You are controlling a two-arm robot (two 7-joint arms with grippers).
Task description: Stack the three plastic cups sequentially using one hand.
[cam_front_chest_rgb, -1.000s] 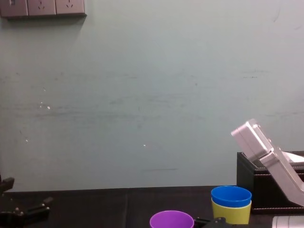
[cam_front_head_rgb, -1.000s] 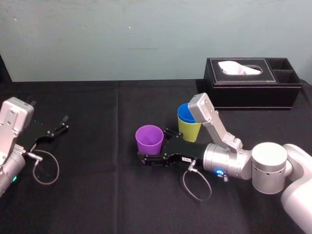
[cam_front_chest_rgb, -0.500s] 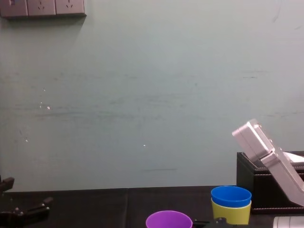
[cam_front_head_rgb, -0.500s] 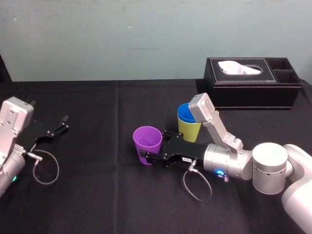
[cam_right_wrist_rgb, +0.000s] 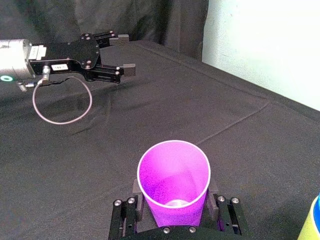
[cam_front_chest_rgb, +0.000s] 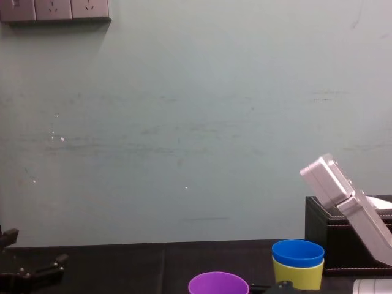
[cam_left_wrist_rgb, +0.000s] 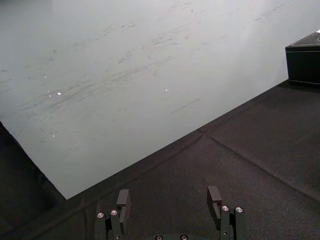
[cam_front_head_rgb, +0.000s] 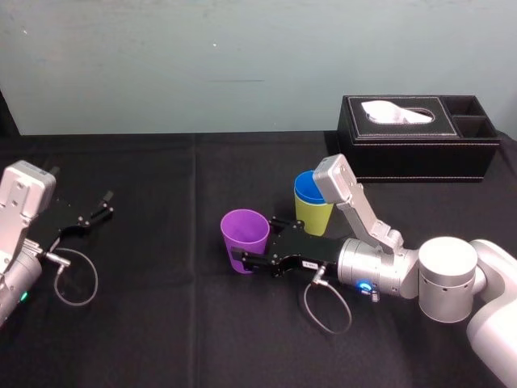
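Purple cup (cam_front_head_rgb: 245,230) stands mouth-up near the middle of the tabletop (cam_front_head_rgb: 161,331). The right gripper (cam_front_head_rgb: 241,260) clasps it low on its wall, black fingers pressing on either side. Whether its base touches the cloth cannot be told. Just to its right and a little farther back, the blue cup (cam_front_head_rgb: 306,187) sits nested inside the yellow-green cup (cam_front_head_rgb: 310,218), with only its rim band showing above the other. A grey link of the right arm (cam_front_head_rgb: 355,206) rises in front of that pair and hides part of their right side. The gripper's black body lies between the purple cup and the foot of the stack.

Behind the stack, near the tabletop's far right edge, stands a black tissue box (cam_front_head_rgb: 420,149). A white tissue (cam_front_head_rgb: 394,111) pushes up through its slot, and it has two open compartments at its right end. A cable loop (cam_front_head_rgb: 325,311) hangs off the right wrist onto the cloth.

The left gripper (cam_front_head_rgb: 103,205) lies parked at the far left, well apart from the cups, its fingers spread wide with nothing between them. A second cable loop (cam_front_head_rgb: 74,279) lies beside it.

Black cloth covers the tabletop, creased in a line running back from the middle. A pale grey-green wall (cam_front_head_rgb: 202,65) closes the far edge, with wall sockets (cam_front_chest_rgb: 55,9) high on the left in the chest view. Open cloth stretches between the two grippers and in front of the purple cup.
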